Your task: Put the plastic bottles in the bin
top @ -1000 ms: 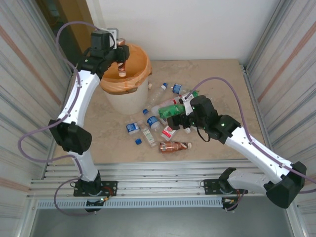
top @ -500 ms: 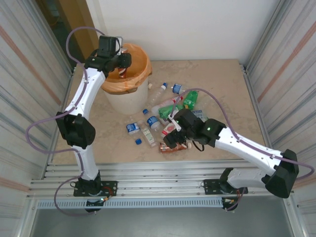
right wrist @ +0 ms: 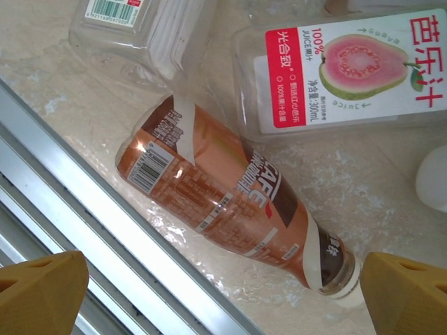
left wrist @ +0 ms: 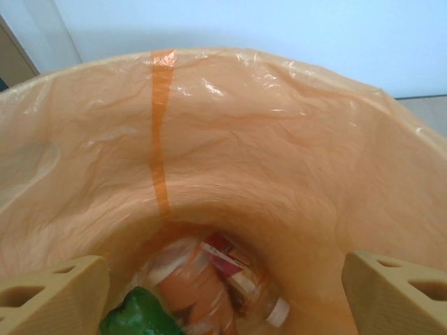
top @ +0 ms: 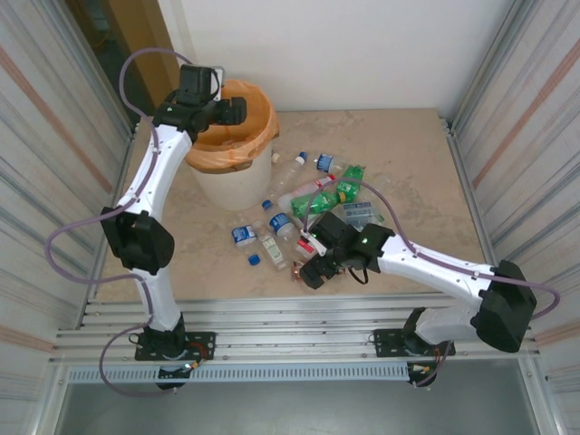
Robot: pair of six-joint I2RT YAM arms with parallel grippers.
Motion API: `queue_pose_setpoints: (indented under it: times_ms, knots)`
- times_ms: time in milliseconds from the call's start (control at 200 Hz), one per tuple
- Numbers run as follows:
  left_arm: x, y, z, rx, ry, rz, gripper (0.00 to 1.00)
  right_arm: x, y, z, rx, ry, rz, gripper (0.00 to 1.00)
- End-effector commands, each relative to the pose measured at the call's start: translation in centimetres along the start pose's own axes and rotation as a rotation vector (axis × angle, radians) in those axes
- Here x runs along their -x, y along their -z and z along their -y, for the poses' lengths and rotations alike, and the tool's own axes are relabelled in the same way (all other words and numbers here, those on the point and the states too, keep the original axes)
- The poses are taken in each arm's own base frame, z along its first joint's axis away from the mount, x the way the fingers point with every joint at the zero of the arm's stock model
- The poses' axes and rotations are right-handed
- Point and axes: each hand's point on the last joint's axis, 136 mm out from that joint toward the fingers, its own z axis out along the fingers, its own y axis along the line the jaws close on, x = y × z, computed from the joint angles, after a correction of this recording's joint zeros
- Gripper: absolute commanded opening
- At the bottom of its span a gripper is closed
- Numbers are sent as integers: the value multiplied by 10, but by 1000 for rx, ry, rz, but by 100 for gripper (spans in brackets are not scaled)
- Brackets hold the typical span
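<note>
The bin [top: 220, 184], white and lined with an orange bag [left wrist: 244, 139], stands at the back left. My left gripper [top: 231, 111] hovers over its mouth, open [left wrist: 223, 283] and holding nothing. Down in the bin lie a copper-brown bottle [left wrist: 185, 286], a red-labelled bottle [left wrist: 241, 269] and a green one [left wrist: 136, 314]. Several plastic bottles [top: 299, 195] lie scattered mid-table. My right gripper [top: 313, 270] is low at the near edge, open [right wrist: 223, 289], its fingers still above a copper-brown bottle [right wrist: 223, 209] lying on the table.
A guava-juice bottle [right wrist: 342, 70] and a clear crushed bottle [right wrist: 140, 28] lie just beyond the brown one. An aluminium rail [right wrist: 105, 209] runs close along its near side. A loose blue cap [top: 255, 260] lies near it. Corrugated walls [top: 41, 136] close both sides.
My left gripper opened and the copper-brown bottle it held dropped into the bin. My right arm swung toward the near edge and came down over the brown bottle by the rail.
</note>
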Motion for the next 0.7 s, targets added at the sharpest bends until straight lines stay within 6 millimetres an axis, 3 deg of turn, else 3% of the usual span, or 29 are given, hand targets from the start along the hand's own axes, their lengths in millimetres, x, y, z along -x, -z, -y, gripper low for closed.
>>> queue_pose_setpoints:
  times_ms: [0,331,541,696]
  knots:
    - [32,45,3,-35,8,96,88,-5,-7,-7,13,33,-20,98]
    - [35,108,28,-149,27,174,96,-11,-22,-12,10,43,-78,98]
    - [1,151,61,-225,-4,212,99,-12,-35,-10,-21,43,-93,98]
    - [-31,182,73,-285,43,254,99,-14,-47,-7,-63,55,-99,98]
